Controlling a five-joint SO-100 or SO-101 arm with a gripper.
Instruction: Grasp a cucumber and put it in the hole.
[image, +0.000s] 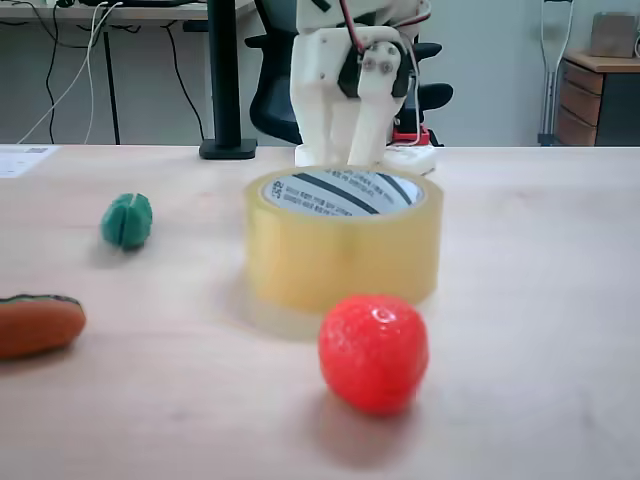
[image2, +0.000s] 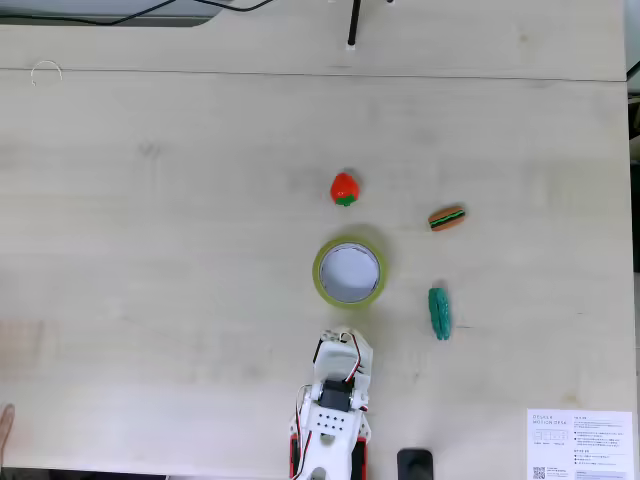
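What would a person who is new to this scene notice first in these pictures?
Probably the bright red strawberry, nearest the camera in a fixed view, just in front of the wide yellowish tape roll at the table's middle. The small green cucumber lies apart to the roll's left there, while the white arm stands folded behind the roll.

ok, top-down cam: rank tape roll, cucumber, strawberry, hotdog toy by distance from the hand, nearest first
In the top-down fixed view, from the hand:
1. Tape roll, directly ahead.
2. Cucumber, to the right.
3. Strawberry, beyond the roll.
4. Hotdog toy, far right; close to the strawberry's distance.
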